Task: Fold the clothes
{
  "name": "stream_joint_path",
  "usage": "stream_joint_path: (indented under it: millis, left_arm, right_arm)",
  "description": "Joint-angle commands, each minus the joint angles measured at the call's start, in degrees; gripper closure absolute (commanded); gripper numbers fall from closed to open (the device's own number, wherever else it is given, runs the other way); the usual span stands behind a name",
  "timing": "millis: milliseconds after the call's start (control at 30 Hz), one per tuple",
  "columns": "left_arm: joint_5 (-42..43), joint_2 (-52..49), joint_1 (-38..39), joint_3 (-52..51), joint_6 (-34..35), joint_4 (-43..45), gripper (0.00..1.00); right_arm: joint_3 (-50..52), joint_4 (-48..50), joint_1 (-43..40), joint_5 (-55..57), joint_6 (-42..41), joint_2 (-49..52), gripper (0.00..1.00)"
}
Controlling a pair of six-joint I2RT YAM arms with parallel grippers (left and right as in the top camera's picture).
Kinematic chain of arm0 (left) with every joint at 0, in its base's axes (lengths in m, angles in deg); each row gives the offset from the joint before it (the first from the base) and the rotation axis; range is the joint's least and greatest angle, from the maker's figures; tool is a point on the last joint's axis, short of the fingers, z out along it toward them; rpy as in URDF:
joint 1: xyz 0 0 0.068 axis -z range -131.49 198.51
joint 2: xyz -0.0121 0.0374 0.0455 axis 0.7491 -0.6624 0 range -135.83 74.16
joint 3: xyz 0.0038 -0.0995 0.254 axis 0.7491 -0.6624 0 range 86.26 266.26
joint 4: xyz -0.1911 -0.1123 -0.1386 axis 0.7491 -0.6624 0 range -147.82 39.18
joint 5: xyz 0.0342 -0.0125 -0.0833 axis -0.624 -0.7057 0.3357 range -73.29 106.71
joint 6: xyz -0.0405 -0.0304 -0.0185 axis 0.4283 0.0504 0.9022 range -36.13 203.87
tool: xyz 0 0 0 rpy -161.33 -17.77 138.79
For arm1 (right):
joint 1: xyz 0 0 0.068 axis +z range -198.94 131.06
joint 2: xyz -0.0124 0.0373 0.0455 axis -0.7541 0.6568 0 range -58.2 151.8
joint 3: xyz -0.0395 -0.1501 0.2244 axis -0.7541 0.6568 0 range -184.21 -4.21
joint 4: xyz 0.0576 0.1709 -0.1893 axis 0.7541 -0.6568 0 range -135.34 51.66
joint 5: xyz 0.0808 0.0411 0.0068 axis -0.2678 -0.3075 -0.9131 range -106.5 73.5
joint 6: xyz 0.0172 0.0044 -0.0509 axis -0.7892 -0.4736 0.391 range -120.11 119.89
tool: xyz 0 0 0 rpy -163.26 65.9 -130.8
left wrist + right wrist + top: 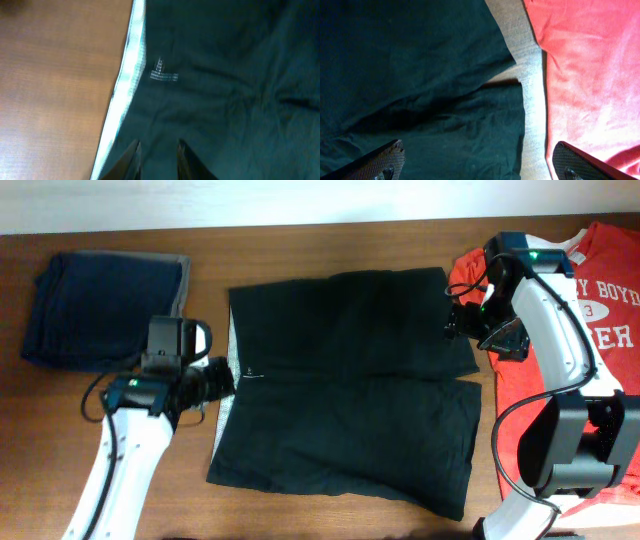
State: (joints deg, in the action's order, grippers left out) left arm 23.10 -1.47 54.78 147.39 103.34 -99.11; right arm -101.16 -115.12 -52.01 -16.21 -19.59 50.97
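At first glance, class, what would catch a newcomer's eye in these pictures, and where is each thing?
The black shorts dominate, spread flat across the middle of the table. A bright red T-shirt lies at the right edge, and a folded navy garment sits at the far left. The left gripper is at the waistband side, the right gripper at the leg hems.

We see a wooden table with a red T-shirt at its right edge, white lettering partly hidden. Far left lies a folded navy garment, seemingly atop a grey one.
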Motion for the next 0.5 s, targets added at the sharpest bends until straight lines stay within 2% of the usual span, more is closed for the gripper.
stream_joint_path:
  millis: [0,67,133,233,467]
  left_arm:
    - [2.69,-9.81,0.04,0.11,-5.09,8.41,0.91]
    - [6.03,-14.78,0.15,0.11,-7.19,12.28,1.0]
    - [6.32,-21.31,1.29,0.11,-7.21,17.64,0.99]
    - [6.32,-25.86,1.9,0.11,-7.61,21.29,1.0]
    - [5.95,-33.46,3.32,0.11,-7.58,24.39,1.0]
  right_arm:
    - [-0.68,-0.17,-0.33,-0.09,-0.24,-0.04,0.02]
    - [-0.68,-0.17,-0.33,-0.09,-0.24,-0.07,0.02]
    - [-0.68,-0.17,-0.33,-0.09,-0.24,-0.04,0.02]
    - [-0.68,-0.17,-0.33,-0.09,-0.24,-0.04,0.02]
    - [-0.68,-0.17,-0.33,-0.09,-0.24,-0.04,0.02]
